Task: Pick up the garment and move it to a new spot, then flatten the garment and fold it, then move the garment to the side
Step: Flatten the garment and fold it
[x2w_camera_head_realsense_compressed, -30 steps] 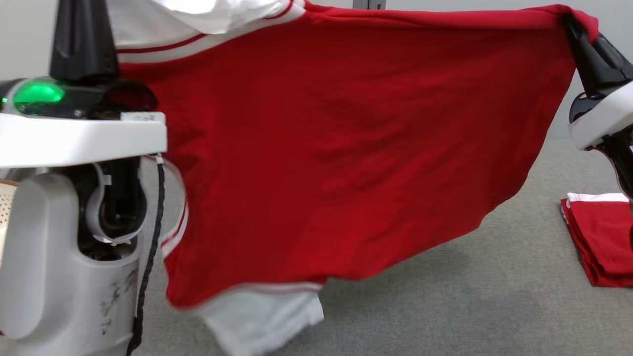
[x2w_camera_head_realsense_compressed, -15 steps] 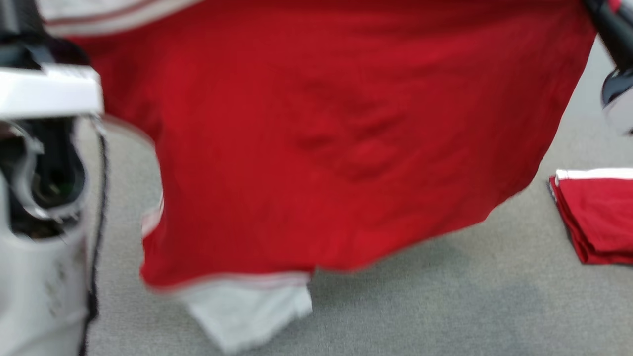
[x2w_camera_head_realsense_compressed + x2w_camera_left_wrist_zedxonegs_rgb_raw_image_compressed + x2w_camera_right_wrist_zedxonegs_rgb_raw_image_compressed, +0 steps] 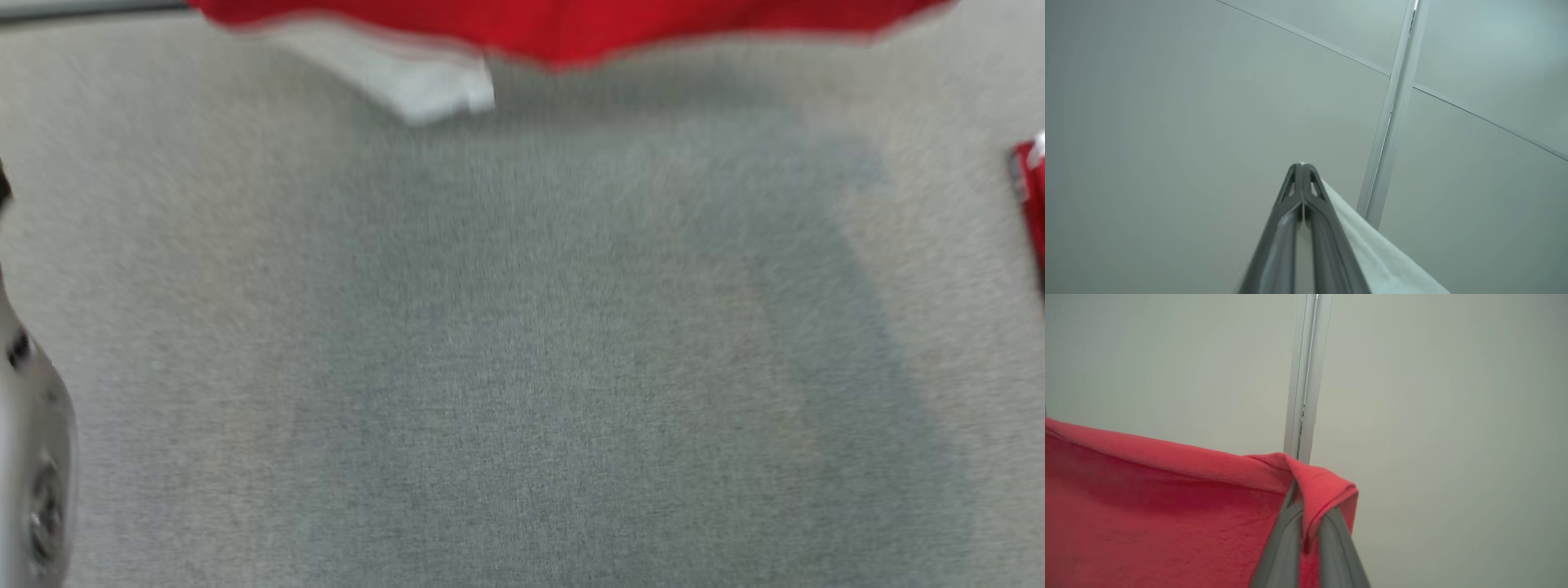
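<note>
**Red garment hung between two closed pincers**

Head view, badly blurred: the red garment (image 3: 571,24) hangs along the top edge above a grey surface (image 3: 522,367). A white piece (image 3: 424,77) of it dangles lowest, left of centre; whether it touches the surface cannot be told. A soft shadow lies on the surface below. At the right edge a second red cloth (image 3: 1030,204) lies on the surface, well apart from the hanging one. A bit of the robot's pale body (image 3: 28,457) shows at the lower left.

Left wrist view: the left pincer (image 3: 1302,165) points up at a pale wall (image 3: 1167,122). Its two fingers are pressed together with a sliver of white cloth caught between the tips. The garment's white fabric runs from them off to the lower right. A metal strip (image 3: 1392,122) runs down the wall behind.

Right wrist view: the right pincer (image 3: 1303,514) is clamped on the garment's red edge. A fold of fabric flops over the fingertips and hides them, and the upper edge stretches away to the left.
</note>
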Controlling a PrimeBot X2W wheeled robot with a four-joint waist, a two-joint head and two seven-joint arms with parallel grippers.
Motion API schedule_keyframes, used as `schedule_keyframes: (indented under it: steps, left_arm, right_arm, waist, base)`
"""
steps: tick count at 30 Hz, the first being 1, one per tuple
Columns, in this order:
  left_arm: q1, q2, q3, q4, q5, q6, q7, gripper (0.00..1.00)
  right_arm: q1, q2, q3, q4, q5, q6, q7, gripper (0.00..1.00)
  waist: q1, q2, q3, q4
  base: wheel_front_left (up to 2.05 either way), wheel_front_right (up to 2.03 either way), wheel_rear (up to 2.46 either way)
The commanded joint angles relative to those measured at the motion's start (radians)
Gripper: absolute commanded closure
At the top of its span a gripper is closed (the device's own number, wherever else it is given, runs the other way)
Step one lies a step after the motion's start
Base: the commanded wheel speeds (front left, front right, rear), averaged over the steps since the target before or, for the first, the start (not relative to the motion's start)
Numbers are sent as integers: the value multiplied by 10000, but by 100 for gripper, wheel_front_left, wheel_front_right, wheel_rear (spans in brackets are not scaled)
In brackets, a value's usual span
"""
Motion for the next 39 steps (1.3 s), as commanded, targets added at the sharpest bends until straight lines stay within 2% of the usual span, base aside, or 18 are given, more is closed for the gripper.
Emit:
schedule_keyframes:
  steps: [1,3,5,6,8,11,15,21,22,31,39]
  left_arm:
    - [-348,59,74,380,106,-45,-252,100]
    - [-1105,-49,-5,1335,181,-228,-721,100]
    - [-1775,-36,-128,2087,399,-399,-1218,100]
    - [-2250,-26,-224,2625,552,-627,-1634,100]
    - [-2472,-124,-205,3013,633,-910,-1878,100]
    - [-2452,-240,-84,3220,802,-1431,-2014,100]
    - [-1588,-635,240,3043,1195,-1979,-2015,100]
    - [386,-1028,224,2894,2026,-2454,-2015,100]
    - [386,-1028,224,2894,2026,-2454,-2015,100]
    - [3900,-1035,138,2575,2529,-2688,-2017,100]
    - [6496,-480,-796,3068,2529,-2658,-2018,100]
  right_arm:
    - [-290,-176,403,196,-351,-8,-523,100]
    - [-948,-337,948,1000,-709,-17,-1781,100]
    - [-1388,-130,1230,1781,-770,-14,-2781,100]
    - [-1739,25,1393,2425,-733,-14,-3713,100]
    - [-1798,173,1609,3011,-677,-14,-4461,100]
    - [-1567,384,1916,3719,-307,-14,-4967,100]
    - [-1005,478,2441,4417,166,-14,-5228,100]
    - [503,593,3157,5133,1204,-14,-5337,100]
    - [503,593,3157,5133,1204,-14,-5337,100]
    - [2826,558,4271,5289,3304,-14,-5073,100]
    - [4612,180,5521,5191,4470,-14,-4518,100]
  waist:
    - [0,0,1195,4]
    - [0,0,1446,59]
    - [0,0,1702,93]
    - [0,0,1935,141]
    - [0,0,2081,203]
    - [0,0,2231,297]
    - [0,0,2376,511]
    - [0,0,2051,731]
    - [0,0,2051,731]
    - [0,0,577,806]
    - [0,0,-1086,922]
  base:
    - [0,0,0]
    - [0,0,0]
    - [0,0,0]
    - [0,0,0]
    - [0,0,0]
    - [0,0,0]
    - [0,0,0]
    - [0,0,0]
    - [0,0,0]
    - [0,0,0]
    - [0,0,0]
